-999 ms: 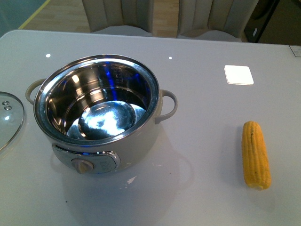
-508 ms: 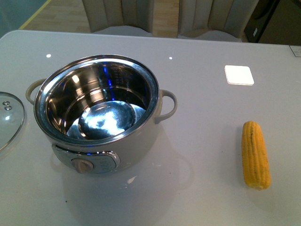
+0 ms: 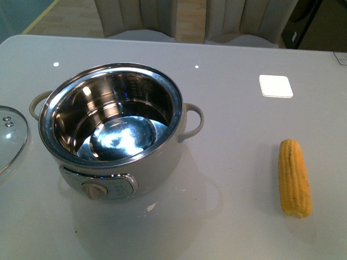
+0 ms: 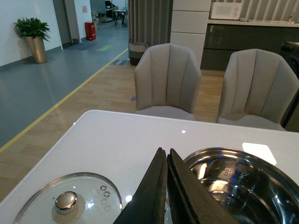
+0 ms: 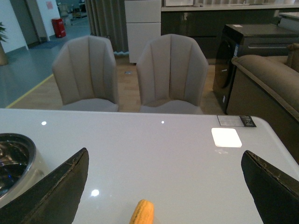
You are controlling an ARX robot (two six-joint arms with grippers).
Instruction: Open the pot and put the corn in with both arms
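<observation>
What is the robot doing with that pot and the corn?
Nothing is being held right now. The pot is open and empty, its glass lid lying on the table to its left. The corn lies to the right, untouched. The left pincer is shut near the lid; the right pincer is open wide, facing the corn.

One white bench carries one large round cream-white electric pot, one round glass lid with a steel rim, one long yellow-orange corn cob and one small white square pad. The pot has two loop handles and one dial knob. Two grey padded chairs stand behind. Two black pincers: left pincer, right pincer.
</observation>
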